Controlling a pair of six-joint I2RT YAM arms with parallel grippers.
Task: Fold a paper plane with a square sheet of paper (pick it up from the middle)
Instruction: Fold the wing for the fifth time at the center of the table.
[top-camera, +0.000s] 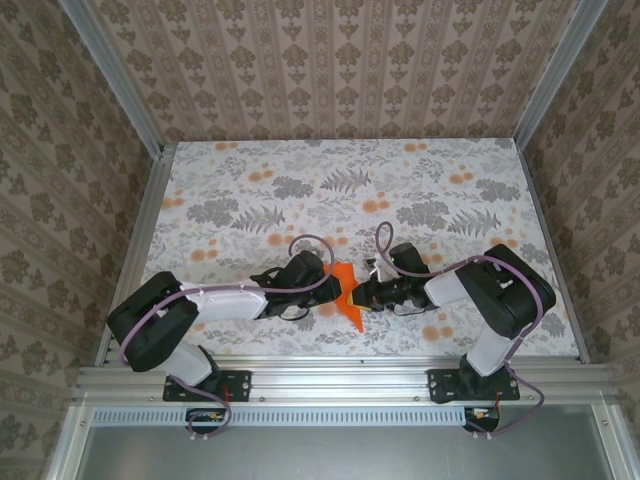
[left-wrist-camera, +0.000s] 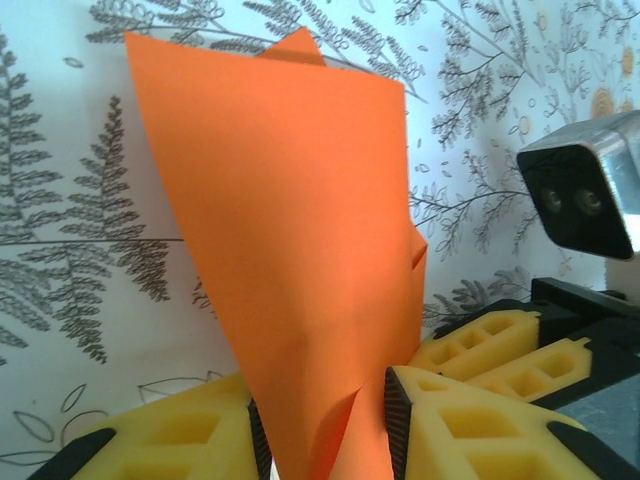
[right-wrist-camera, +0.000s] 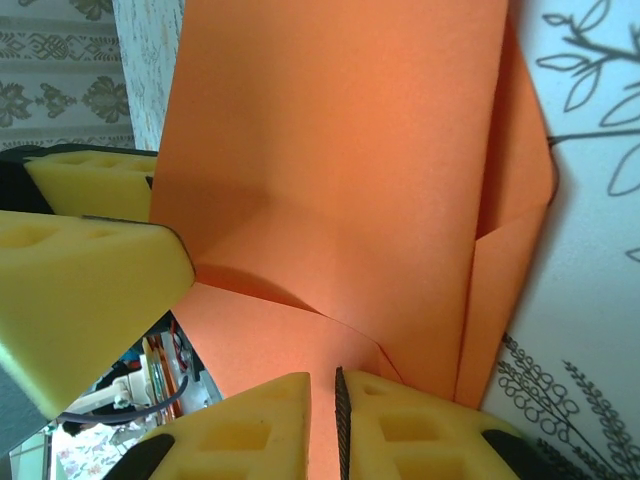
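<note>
A: Where was the sheet of paper (top-camera: 347, 290)?
B: Toward the near edge of the table (top-camera: 250, 190), about midway between its left and right edges, between the two wrists. It was bright orange and creased, and in the top view one point aimed at the near edge.
A: Left jaws?
B: Part open around the sheet. In the left wrist view the sheet (left-wrist-camera: 290, 230) ran down between the yellow pads (left-wrist-camera: 470, 420), which stood apart on both sides of it. Above them it rose as a broad curved flap, with a second tip showing behind its top edge.
A: Right jaws?
B: Slightly open at the sheet. In the right wrist view its lower part (right-wrist-camera: 340, 180) sat in the narrow slit between that arm's two pads (right-wrist-camera: 430, 430). Folded layers overlapped along the right side.
A: How close were the two pairs?
B: The left pads (right-wrist-camera: 90, 270) lay just beside the right ones on the same sheet. Could not tell whether they touched.
A: Did the sheet rest on the table?
B: Could not tell
</note>
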